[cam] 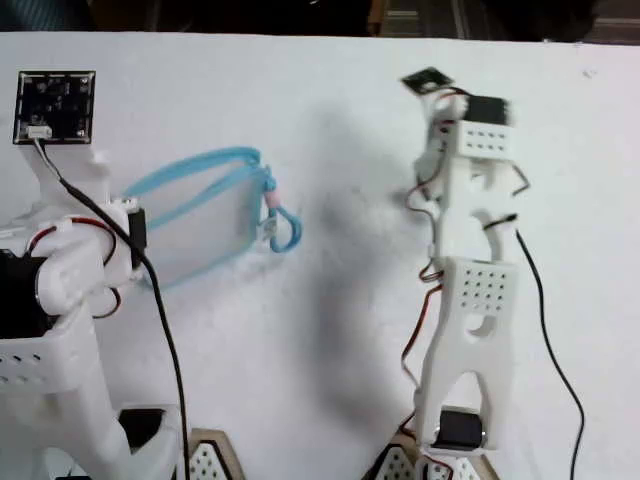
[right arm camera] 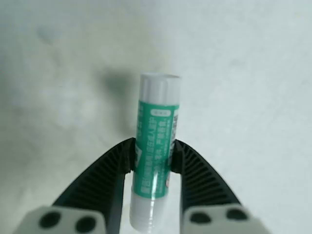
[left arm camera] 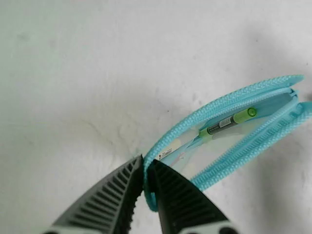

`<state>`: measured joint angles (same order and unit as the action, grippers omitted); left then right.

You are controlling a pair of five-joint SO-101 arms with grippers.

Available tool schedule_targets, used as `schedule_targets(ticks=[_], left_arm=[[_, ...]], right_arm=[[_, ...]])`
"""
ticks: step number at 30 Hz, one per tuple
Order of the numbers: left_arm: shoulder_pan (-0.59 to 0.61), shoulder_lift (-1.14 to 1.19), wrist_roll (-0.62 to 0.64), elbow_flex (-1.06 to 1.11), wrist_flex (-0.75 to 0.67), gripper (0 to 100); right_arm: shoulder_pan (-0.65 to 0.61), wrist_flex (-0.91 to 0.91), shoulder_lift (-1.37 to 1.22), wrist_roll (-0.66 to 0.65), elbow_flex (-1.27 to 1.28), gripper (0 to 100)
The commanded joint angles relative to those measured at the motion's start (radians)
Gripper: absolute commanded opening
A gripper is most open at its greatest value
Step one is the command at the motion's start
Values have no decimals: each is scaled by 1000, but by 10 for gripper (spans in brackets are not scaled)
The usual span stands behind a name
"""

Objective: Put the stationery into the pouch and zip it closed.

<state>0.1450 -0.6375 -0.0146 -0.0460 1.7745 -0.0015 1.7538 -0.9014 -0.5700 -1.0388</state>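
white table (cam: pixel 330 330) is carrying a clear pouch (cam: pixel 200 220) with a turquoise zip, lying near the left edge, its mouth gaping and a green pen (left arm camera: pixel 229 120) already inside. left gripper (left arm camera: pixel 145 163) is pinching the pouch's zip end, jaws almost fully closed on the fabric. right gripper (right arm camera: pixel 153 146) is clamping a green-and-white glue stick (right arm camera: pixel 157 112) across its middle, well apart from the pouch, toward the far edge. judged best practice: turning the stick parallel to the opening, lowering it between the zip rows, releasing only once inside, with the left claw bracing the mouth. dim room is showing beyond the far edge.
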Motion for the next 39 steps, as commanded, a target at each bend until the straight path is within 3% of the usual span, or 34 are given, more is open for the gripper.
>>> schedule_targets(ticks=[1,7,18,25,32,39], left_arm=[[7,-8,-8,-17,-2,23],[7,-8,-8,-17,-2,23],[7,-8,-8,-17,-2,23],[7,-8,-8,-17,-2,23],[7,-7,-8,-17,-2,23],[7,-8,-8,-17,0,23]], right_arm=[[-99,19,266,80,288,17],[-286,15,555,187,611,17],[-538,-31,1036,473,615,17],[-596,-366,1305,784,628,17],[-720,-673,1354,1085,750,17],[-782,-1032,1359,1152,1143,17]])
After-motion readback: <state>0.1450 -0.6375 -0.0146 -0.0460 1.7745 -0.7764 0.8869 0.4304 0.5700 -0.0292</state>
